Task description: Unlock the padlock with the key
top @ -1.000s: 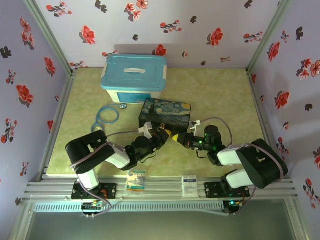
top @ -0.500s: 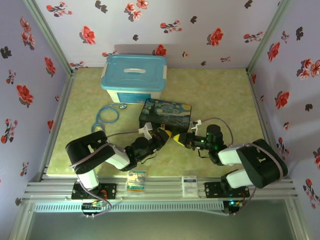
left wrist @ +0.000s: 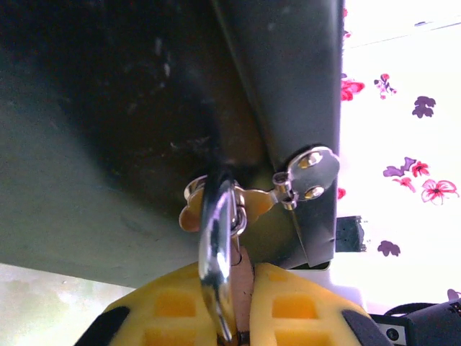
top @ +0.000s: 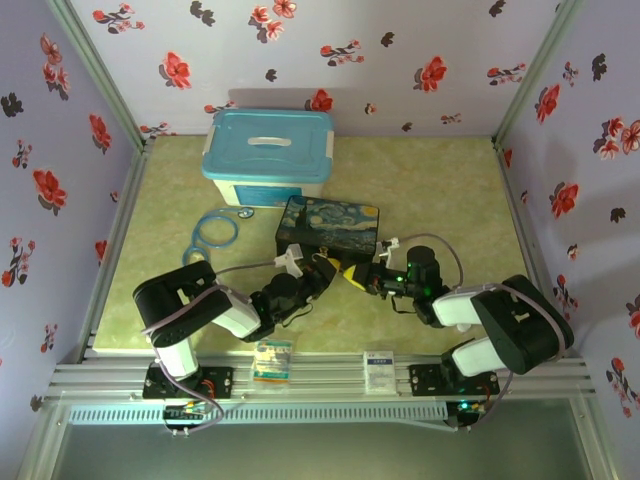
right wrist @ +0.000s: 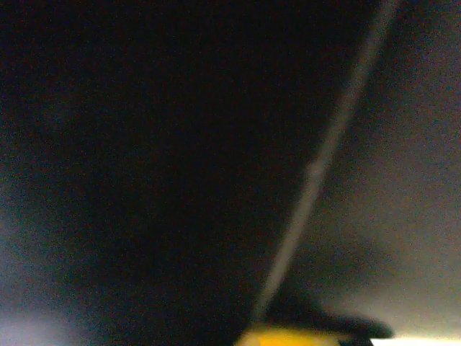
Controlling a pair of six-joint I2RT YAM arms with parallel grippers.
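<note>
The left pincer (left wrist: pixel 241 303) pinched the padlock (left wrist: pixel 217 249), whose silver shackle hung through the brass latch (left wrist: pixel 253 202) on the front of the painted box (top: pixel 330 225). The right pincer (top: pixel 358 278) was pressed together just beside it, low over the surface (top: pixel 430 180). What it held could not be told.

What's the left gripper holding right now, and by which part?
The left gripper holds the padlock by its lower end, pinched between the yellow pads. The shackle loops through the clasp on the box.
</note>
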